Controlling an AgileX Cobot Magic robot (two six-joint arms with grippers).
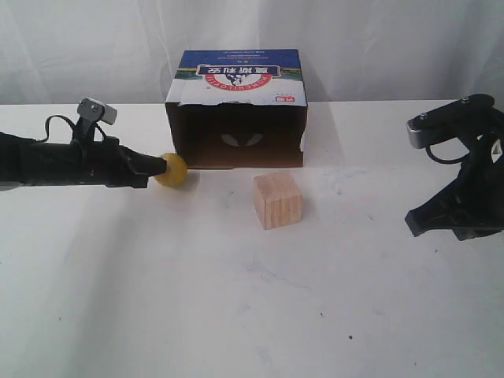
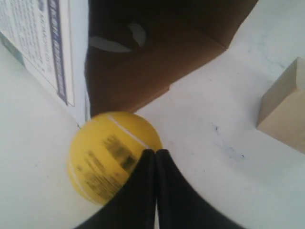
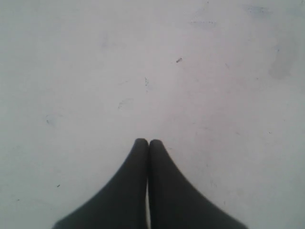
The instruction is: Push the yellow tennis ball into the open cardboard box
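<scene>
White bench (image 1: 157,299), pale curtain (image 1: 94,47) behind it. Open cardboard box (image 1: 236,110) stands at the back centre, its dark mouth towards the exterior camera and its blue-and-white printed top reading upside down from here.

Yellow tennis ball (image 1: 172,169) sits on the bench just outside the box's left front corner, not inside. Left claw (image 1: 161,167) comes in low from the left with its fingers together, the tips against the ball's outer side.

The left wrist view adds what the exterior cannot. The ball's white seam and a dark printed patch show, but the patch is too blurred to read. The ball sits right beside the box's front edge — touching or a hair off, I cannot tell.

Wooden cube (image 1: 278,200) stands in front of the box mouth, to the right of the ball and apart from it. In the left wrist view it is cut off at the frame edge.

Right claw (image 3: 148,142) is over bare bench on the right. The right wrist view shows its fingers pressed together and holding nothing. In the exterior view the arm runs off the frame.

Box interior is mostly black — two pale curved shapes on the back wall, which I cannot identify.
</scene>
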